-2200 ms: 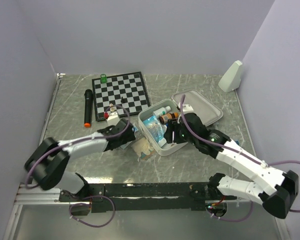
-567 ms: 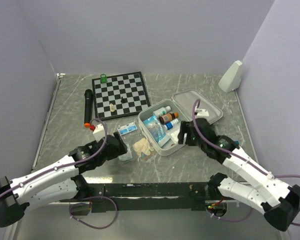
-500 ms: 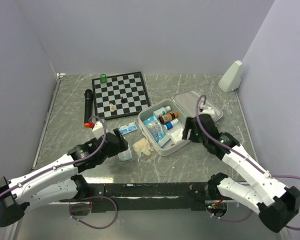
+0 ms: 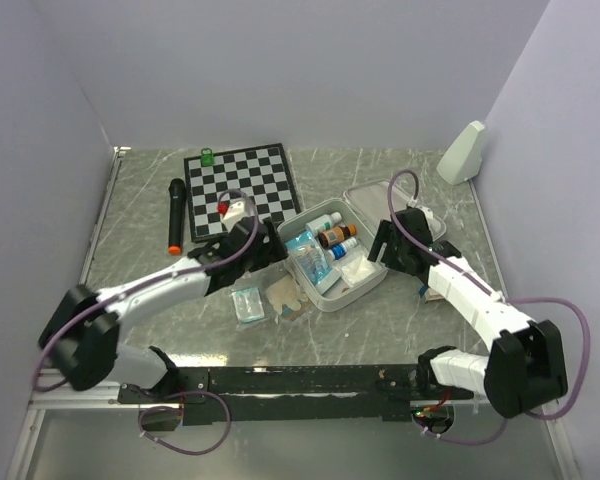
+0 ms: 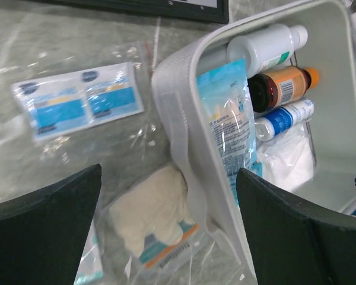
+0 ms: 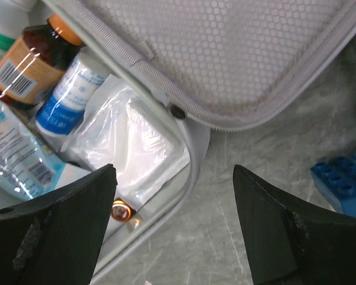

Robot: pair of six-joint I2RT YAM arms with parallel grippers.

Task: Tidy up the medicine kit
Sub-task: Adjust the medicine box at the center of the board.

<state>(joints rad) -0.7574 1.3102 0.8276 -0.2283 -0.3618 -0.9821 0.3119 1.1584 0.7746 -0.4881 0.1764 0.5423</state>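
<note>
The white medicine kit (image 4: 320, 290) lies open in the middle of the table, its lid (image 4: 425, 215) flat to the right. Inside are a white bottle (image 5: 267, 44), a brown bottle (image 5: 279, 89), a blue-and-white bottle (image 5: 285, 116), a blue sachet pack (image 5: 231, 130) and a white packet (image 6: 130, 142). My left gripper (image 4: 272, 250) is open and empty at the kit's left wall (image 5: 184, 119), above a beige packet (image 5: 151, 208). My right gripper (image 4: 380, 250) is open and empty over the kit's right edge by the lid hinge (image 6: 178, 111).
Blue sachets in a clear bag (image 5: 77, 104) lie left of the kit, and another clear packet (image 4: 247, 302) lies nearer the front. The chessboard (image 4: 242, 188), a green piece (image 4: 207, 156) and a black microphone (image 4: 176, 212) are at the back left. A blue brick (image 6: 344, 178) lies right of the kit.
My left gripper has moved up and right from the clear packet to the kit's left wall. My right gripper has drawn back slightly toward the lid hinge. The kit has not moved.
</note>
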